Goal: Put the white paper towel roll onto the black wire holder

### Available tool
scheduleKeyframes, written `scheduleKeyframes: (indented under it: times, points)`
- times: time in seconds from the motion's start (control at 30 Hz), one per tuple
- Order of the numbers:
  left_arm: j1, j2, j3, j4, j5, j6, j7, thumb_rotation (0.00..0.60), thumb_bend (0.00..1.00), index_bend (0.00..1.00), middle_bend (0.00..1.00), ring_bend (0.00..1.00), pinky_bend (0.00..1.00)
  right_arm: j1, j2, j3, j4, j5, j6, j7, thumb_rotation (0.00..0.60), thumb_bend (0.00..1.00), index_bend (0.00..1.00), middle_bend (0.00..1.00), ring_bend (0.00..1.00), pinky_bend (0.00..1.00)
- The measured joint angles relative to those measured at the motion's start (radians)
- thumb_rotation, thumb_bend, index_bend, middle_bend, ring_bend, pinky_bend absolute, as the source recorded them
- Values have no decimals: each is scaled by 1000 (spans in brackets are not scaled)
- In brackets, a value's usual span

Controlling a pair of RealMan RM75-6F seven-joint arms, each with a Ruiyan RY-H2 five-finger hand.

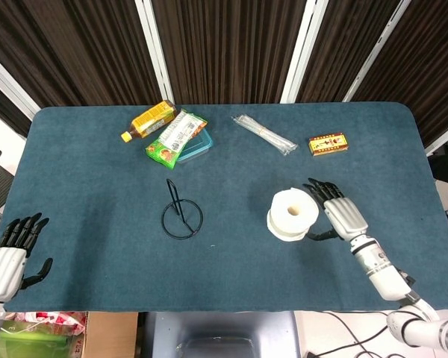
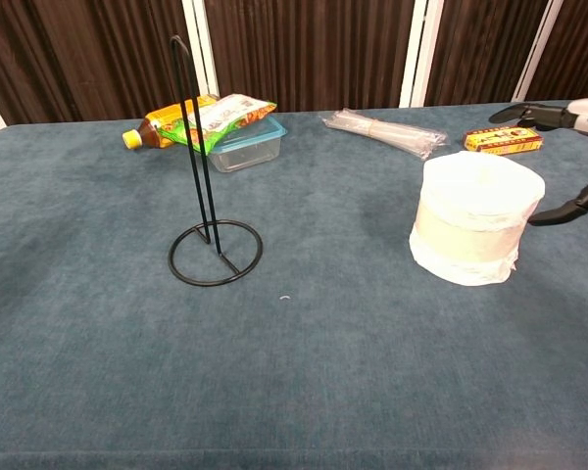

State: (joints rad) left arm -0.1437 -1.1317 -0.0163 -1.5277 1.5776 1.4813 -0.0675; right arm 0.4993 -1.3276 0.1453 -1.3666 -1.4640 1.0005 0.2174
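Note:
The white paper towel roll (image 1: 292, 215) (image 2: 475, 216) stands upright on the blue table, right of centre. The black wire holder (image 1: 181, 212) (image 2: 204, 188), a ring base with a tall upright loop, stands to its left, with nothing on it. My right hand (image 1: 337, 214) (image 2: 566, 157) is open just right of the roll, fingers spread toward it, close but not clearly touching. My left hand (image 1: 9, 251) rests open at the table's near left corner, far from both; the chest view does not show it.
At the back lie a yellow bottle (image 1: 148, 120), a green snack bag (image 1: 176, 136) on a clear container (image 1: 196, 145), a clear packet of straws (image 1: 264, 135) and a small red-and-yellow box (image 1: 328, 143). The table's near edge (image 1: 209, 307) runs below the hands.

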Motion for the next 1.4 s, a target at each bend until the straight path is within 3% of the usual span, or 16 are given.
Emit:
scheduleKeyframes:
  times: [0.67,0.73,0.8,0.87,1.0,1.23,1.4]
  points:
    - [4,3,-6,1,-15,1,-9,600,403,56,0,0,25,93,-42,-2,47,79,-139,14,600,49,2,2,0,26]
    - [4,4,-6,0,-13,3,-11,600,402,55,0,0,26,96,-42,-1,43,82,-139,20,600,49,71,74,32,130]
    - [5,4,-5,-1,-11,5,-11,600,402,56,0,0,27,96,-43,1,41,82,-130,23,600,56,284,241,192,333]
    - [5,3,-5,0,-10,5,-12,600,402,56,0,0,28,94,-47,2,42,82,-114,21,600,99,529,426,421,553]
    - [6,4,-5,-2,-8,9,-15,600,402,55,0,0,28,90,-57,6,43,96,-95,9,600,202,784,641,655,770]
    - [8,4,-5,-1,-8,11,-15,600,402,53,0,0,29,87,-60,7,38,105,-78,-2,600,263,867,713,727,808]
    - [8,5,-7,0,-7,13,-20,600,402,52,0,0,29,65,-73,23,35,84,28,39,600,269,886,728,742,810]
